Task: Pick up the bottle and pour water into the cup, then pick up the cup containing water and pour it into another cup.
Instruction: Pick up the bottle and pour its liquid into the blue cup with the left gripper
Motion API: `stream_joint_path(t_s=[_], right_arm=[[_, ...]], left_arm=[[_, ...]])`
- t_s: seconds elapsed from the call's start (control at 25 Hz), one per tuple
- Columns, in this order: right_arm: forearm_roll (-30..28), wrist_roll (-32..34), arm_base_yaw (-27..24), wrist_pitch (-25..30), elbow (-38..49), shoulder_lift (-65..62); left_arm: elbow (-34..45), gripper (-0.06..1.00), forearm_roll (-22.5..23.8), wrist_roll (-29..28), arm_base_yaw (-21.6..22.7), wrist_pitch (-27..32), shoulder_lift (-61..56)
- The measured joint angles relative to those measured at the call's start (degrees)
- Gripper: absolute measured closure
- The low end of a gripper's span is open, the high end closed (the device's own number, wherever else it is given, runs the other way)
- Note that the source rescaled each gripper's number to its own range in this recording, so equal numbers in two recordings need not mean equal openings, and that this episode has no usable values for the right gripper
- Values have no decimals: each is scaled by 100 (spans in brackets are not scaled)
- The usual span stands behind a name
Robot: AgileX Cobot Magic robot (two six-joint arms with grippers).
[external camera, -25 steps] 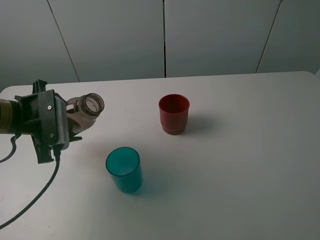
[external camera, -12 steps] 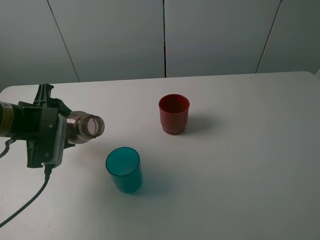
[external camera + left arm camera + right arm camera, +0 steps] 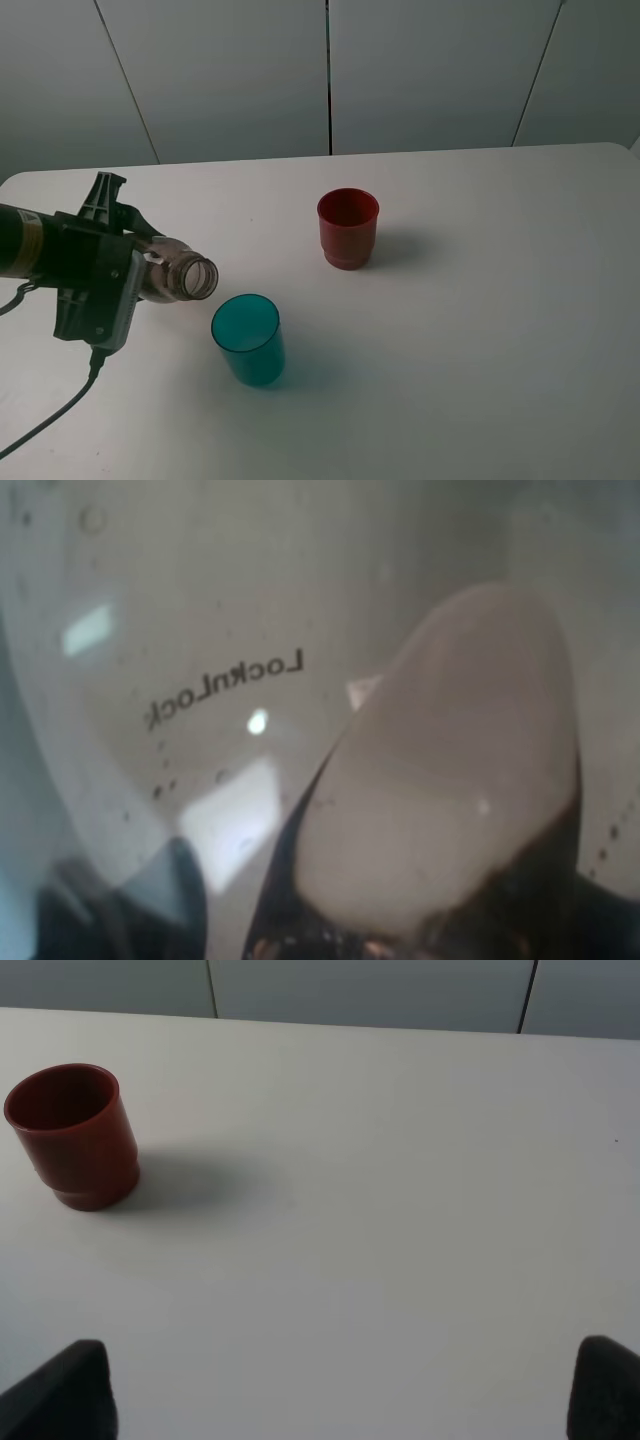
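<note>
Bottle: the bottle [image 3: 175, 275] is off the table [image 3: 480, 300], tipped almost flat at the left, its open mouth just left of the teal tumbler's rim; no stream shows.
Left gripper: the left gripper [image 3: 128, 262] pinches the bottle's body, and the wrist view shows dark fingers at either side of the clear wall.
Right gripper: the right gripper [image 3: 330, 1400] holds nothing, jaws spread wide.
Teal tumbler: the teal tumbler [image 3: 248, 340] stands upright near the front, left of centre.
Red cup: the red cup [image 3: 348, 228] stands upright, farther back and to the right, well apart from the tumbler.
Bottle handling: likely light, smooth thin plastic that yields to a squeeze; a mid-body grip suits it.
Tumbler handling: probably light, slick and tapered, heavier once filled; best taken from the side around the wall, gently.
</note>
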Motion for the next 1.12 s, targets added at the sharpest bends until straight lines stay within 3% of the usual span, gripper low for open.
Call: stream_joint_path(t_s=[0.4,1.12], right_arm=[[0,0,0,0,0,0],[0,0,0,0,0,0]], left_arm=[[-169,62,57,-8,-454,190,0],[-397,62,376,155,-785,809,0]])
